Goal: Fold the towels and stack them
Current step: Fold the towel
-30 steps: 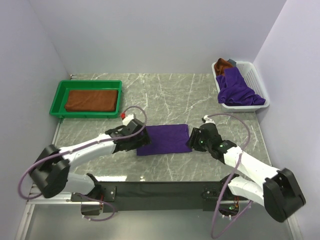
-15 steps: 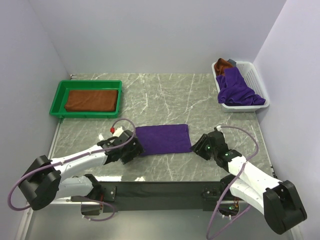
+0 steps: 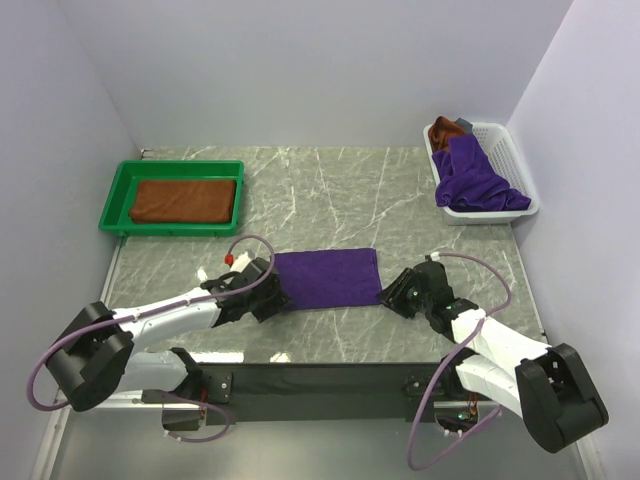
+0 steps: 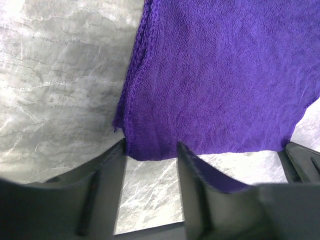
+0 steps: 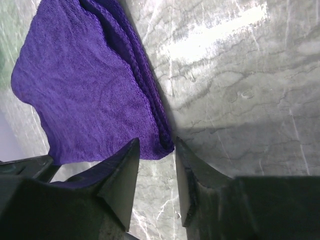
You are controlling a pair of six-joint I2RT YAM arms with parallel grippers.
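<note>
Towel of deep purple (image 3: pixel 328 278) lay folded flat at the middle of the tabletop (image 3: pixel 330 185). Both claws had just slid back to its near corners. The left claw (image 4: pixel 150 145) and right claw (image 5: pixel 156 142) each straddled a corner, jaws half-narrowed, not yet pinching. Another fold looked imminent, before stacking on the rust-brown towel (image 3: pixel 183 200) in the green tray (image 3: pixel 175 165).

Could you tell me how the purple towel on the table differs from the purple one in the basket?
The table towel lies folded flat; the basket towel is crumpled, spilling over the basket rim. The left hand and right hand flank the table towel's near corners; none is near the basket towel. Both are purple.
</note>
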